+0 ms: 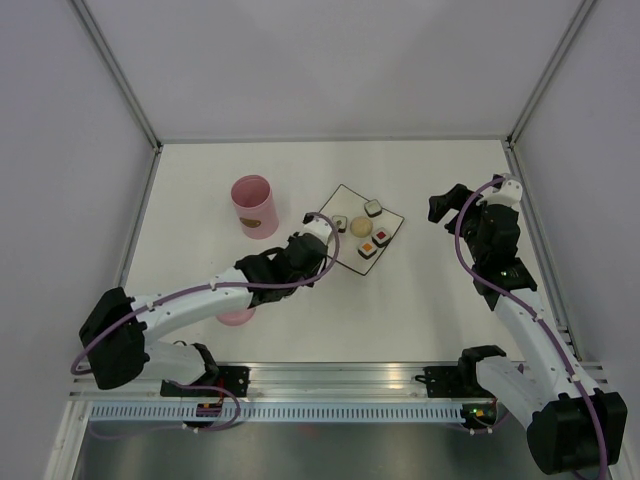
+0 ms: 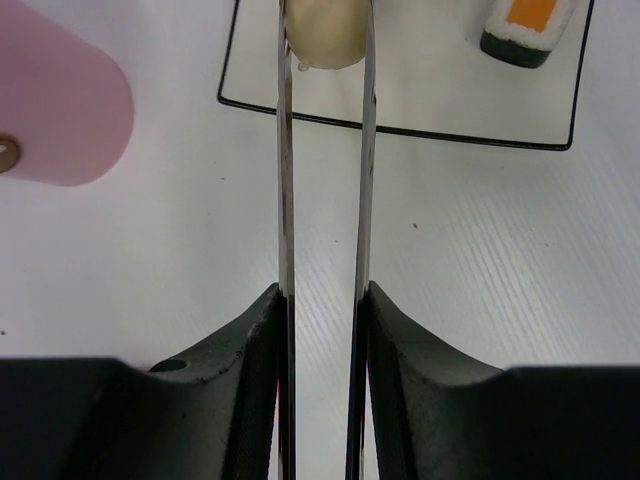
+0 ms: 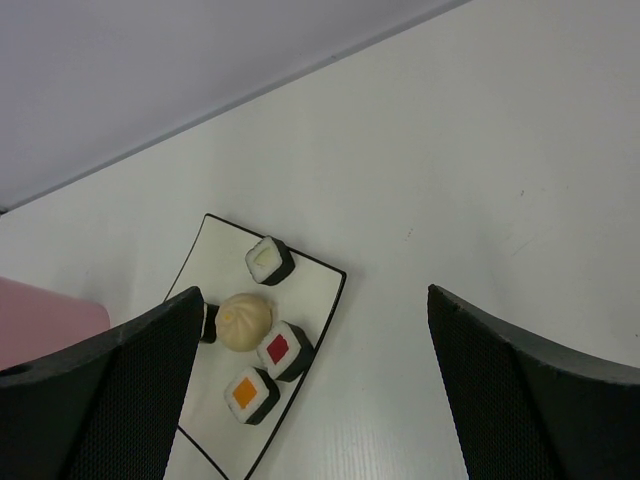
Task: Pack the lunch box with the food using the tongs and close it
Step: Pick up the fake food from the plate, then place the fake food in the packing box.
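Observation:
My left gripper [image 2: 321, 295] [image 1: 303, 252] is shut on the tongs [image 2: 286, 170], whose two silvery arms run forward over the edge of the white plate [image 2: 400, 131]. A beige ball [image 2: 325, 35] sits between the tongs' tips, touching both arms. The pink lunch box [image 1: 254, 206] [image 2: 60, 110] stands open, left of the plate [image 1: 346, 198]. On the plate lie another beige ball [image 3: 245, 320] and four sushi rolls, among them a green [image 3: 270, 260], a red [image 3: 285, 350] and an orange [image 3: 250, 393] [image 2: 530, 25] one. My right gripper [image 3: 320, 400] [image 1: 447, 205] hangs open and empty to the right of the plate.
The pink lid [image 1: 237, 317] lies on the table under my left forearm, near the front. Grey walls with metal posts enclose the white table [image 1: 420, 300] on three sides. The arm bases and a rail run along the near edge.

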### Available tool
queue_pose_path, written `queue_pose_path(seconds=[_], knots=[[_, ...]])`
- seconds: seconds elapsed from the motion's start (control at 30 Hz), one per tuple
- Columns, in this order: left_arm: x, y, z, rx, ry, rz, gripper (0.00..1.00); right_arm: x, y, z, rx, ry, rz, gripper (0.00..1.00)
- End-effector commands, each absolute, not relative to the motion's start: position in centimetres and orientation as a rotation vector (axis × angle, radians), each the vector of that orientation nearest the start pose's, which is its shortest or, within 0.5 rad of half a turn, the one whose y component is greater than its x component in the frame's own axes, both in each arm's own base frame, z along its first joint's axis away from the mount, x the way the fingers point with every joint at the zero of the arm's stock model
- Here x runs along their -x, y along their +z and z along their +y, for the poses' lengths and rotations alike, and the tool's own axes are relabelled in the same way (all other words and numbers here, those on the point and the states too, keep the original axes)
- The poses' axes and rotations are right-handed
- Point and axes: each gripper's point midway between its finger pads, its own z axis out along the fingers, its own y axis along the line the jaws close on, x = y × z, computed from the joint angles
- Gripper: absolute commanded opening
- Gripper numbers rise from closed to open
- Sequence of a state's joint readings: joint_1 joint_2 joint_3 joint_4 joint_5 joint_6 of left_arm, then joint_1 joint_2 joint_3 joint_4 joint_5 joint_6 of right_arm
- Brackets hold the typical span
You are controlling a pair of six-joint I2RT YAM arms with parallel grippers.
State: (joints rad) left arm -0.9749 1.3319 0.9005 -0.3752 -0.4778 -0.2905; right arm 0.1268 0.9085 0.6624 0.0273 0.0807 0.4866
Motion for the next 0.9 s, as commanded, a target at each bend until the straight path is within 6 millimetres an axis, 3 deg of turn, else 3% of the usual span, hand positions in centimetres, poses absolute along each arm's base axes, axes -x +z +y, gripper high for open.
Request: queue_pose_path(seconds=[0.0, 0.1, 0.23, 0.4, 0.57, 0.87], knots=[[-26.3, 17.1, -23.0, -0.516, -0.062, 2.094, 0.12, -34.2, 23.8, 4.4, -0.404, 0.357, 1.735, 0.98], [-26.7, 19.7, -22.2, -0.472, -0.072, 2.051, 0.11, -34.1, 23.8, 4.4, -0.407, 0.356, 1.731, 0.98], [-27.9, 23.6, -19.2, -0.301, -0.147, 2.025, 0.09, -34.0, 23.7, 4.5, -0.411, 0.365, 1.732, 0.98], [-28.9, 25.9, -15.1, -0.124, -0.157, 2.070, 0.08, -34.0, 23.2, 4.8, -0.402, 0.376, 1.753, 0.98], [-29.4, 26.2, -11.2, 0.000, -0.079, 2.116, 0.08, -33.9, 23.1, 4.8, -0.402, 0.379, 1.755, 0.98], [-29.6, 24.4, -9.7, 0.039, -0.052, 2.168, 0.09, -34.0, 22.5, 5.1, -0.403, 0.388, 1.770, 0.98]])
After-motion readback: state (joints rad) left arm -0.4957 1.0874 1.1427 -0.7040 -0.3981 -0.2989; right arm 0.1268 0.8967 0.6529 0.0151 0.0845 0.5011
